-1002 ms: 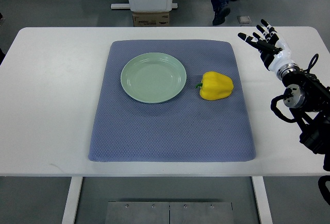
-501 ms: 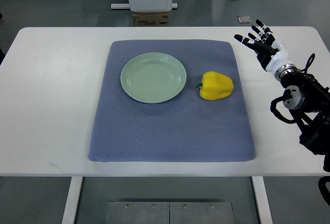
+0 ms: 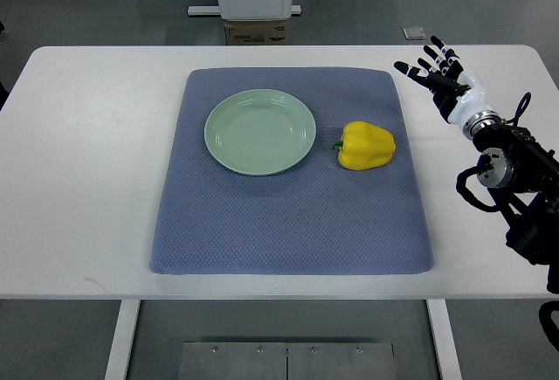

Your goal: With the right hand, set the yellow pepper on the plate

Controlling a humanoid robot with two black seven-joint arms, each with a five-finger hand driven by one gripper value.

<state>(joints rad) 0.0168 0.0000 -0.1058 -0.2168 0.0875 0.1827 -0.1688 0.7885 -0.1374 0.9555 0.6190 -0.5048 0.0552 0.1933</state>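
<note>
Pepper (image 3: 367,146) sits on the blue mat (image 3: 288,223), lying on its side with the green stem pointing left toward the plate (image 3: 259,131). I see a narrow strip of mat between the two, so they are close but not touching. The plate is pale green and holds nothing; it lies on the far left part of the mat, and the pepper is to its right at about the same depth. The mat covers the middle of the white table (image 3: 79,179).

My right hand (image 3: 444,83) is up near the far right corner of the table, just off the mat's right edge and well apart from the pepper. Its fingers (image 3: 417,75) are spread wide and hold nothing, the dark tips pointing away and to the left. The arm (image 3: 515,179) runs in from the right edge, with black cables looped at the wrist.
</note>
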